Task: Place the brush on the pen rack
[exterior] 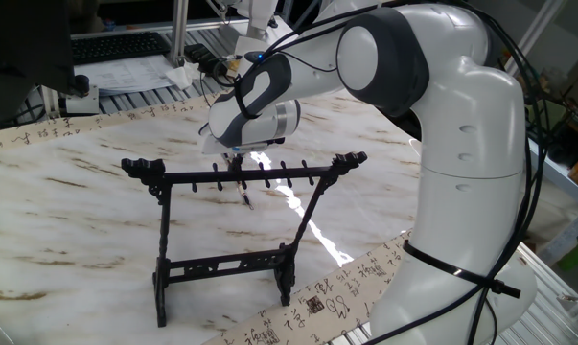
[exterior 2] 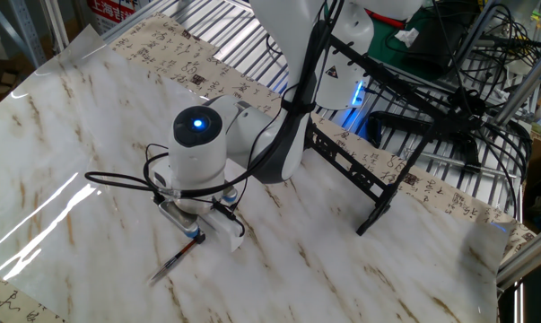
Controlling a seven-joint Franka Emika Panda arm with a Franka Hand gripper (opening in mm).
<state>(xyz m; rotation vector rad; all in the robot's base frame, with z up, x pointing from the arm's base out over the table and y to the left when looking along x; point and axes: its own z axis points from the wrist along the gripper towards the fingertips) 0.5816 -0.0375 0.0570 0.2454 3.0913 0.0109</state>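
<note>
Franka arm over marble worktop | fingers open around the brush, low beside the surface | brush slants from fingers toward worktop, beyond the pen rack | rack stands upright, well apart from brush, pegs bare

bright, even light | glare streaks on marble table | sharp focus
</note>
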